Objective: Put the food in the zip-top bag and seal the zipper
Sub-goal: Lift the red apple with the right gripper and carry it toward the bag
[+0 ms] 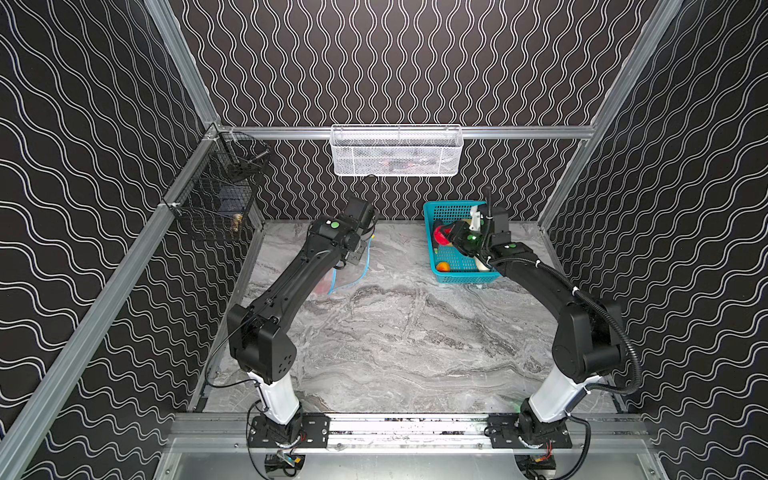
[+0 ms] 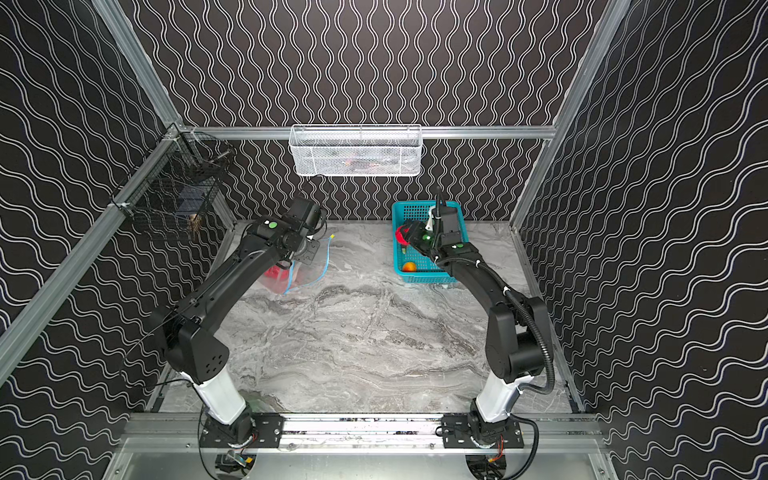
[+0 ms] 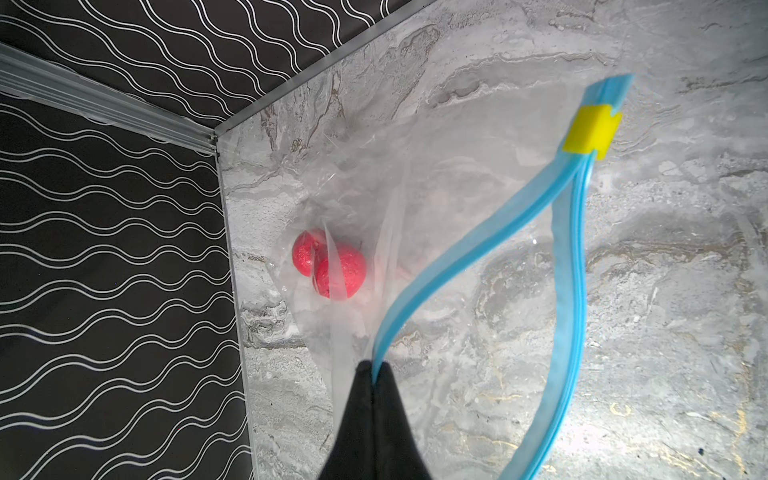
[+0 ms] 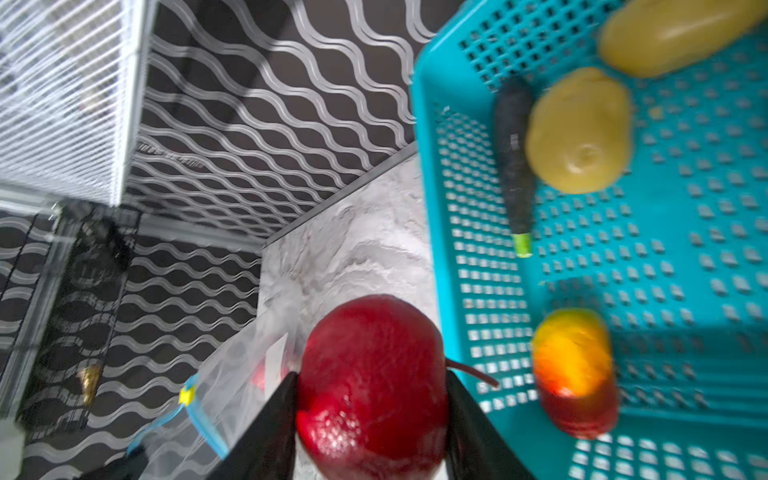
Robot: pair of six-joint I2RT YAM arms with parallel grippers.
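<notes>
Wavy-lined black walls (image 1: 395,62) are enclosing the marble tabletop (image 1: 395,340); a white mesh basket (image 1: 395,153) is hanging behind the left pincer (image 3: 376,368), a black wire basket (image 1: 216,195) to its left.

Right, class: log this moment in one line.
left gripper shut on zipper | right gripper holds tomato | bag open, two tomatoes inside

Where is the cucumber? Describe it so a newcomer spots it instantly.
On the marble table, find the teal basket at the back right. Inside, the cucumber lies beside a round yellow potato. It alone is slim and near-black, with a light-green tip.
</notes>
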